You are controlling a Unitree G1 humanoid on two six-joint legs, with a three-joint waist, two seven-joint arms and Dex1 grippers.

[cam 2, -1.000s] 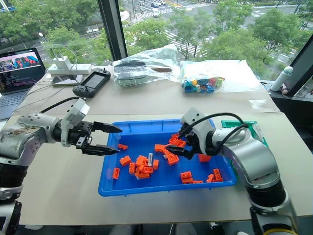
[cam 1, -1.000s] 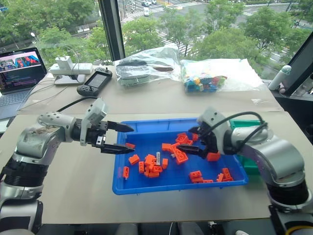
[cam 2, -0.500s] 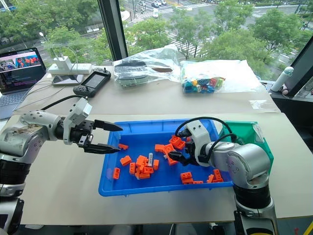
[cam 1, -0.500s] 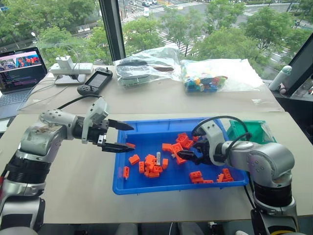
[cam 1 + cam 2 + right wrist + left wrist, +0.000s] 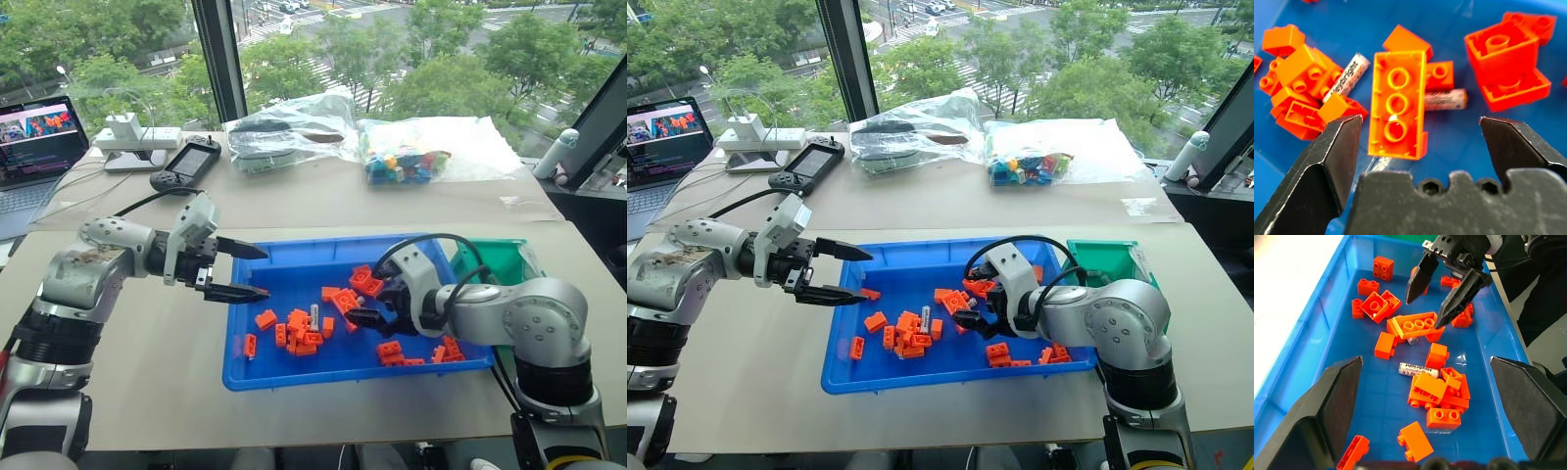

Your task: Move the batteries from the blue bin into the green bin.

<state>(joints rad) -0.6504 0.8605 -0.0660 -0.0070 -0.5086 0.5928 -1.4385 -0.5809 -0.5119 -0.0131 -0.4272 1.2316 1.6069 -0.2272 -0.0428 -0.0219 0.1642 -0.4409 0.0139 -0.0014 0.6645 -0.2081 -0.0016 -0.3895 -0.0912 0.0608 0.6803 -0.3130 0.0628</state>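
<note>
The blue bin [image 5: 343, 376] lies in front of me, strewn with orange toy bricks [image 5: 300, 331]. Two silver batteries lie among them: one [image 5: 1415, 369] bare beside a brick pile, the other [image 5: 1445, 99] half tucked under a long orange brick [image 5: 1397, 105]. My right gripper [image 5: 1420, 122] is open, low inside the bin, with its fingers straddling that long brick and touching nothing. Over the bin's left rim my left gripper [image 5: 260, 272] hangs open and empty, pointing across the bin. The green bin [image 5: 498, 259] stands against the blue bin's right end, behind my right arm.
On the far table are a laptop [image 5: 39, 137], a white charger block [image 5: 137, 135], a handheld game console [image 5: 188, 162], a clear plastic bag [image 5: 294, 127], a bag of coloured bricks [image 5: 407, 162] and a white bottle [image 5: 558, 154]. A black cable [image 5: 142, 203] trails behind my left arm.
My right gripper has rolled at the wrist and sunk a little, shifting left over the bricks in the middle of the bin. The left gripper has stayed where it was.
</note>
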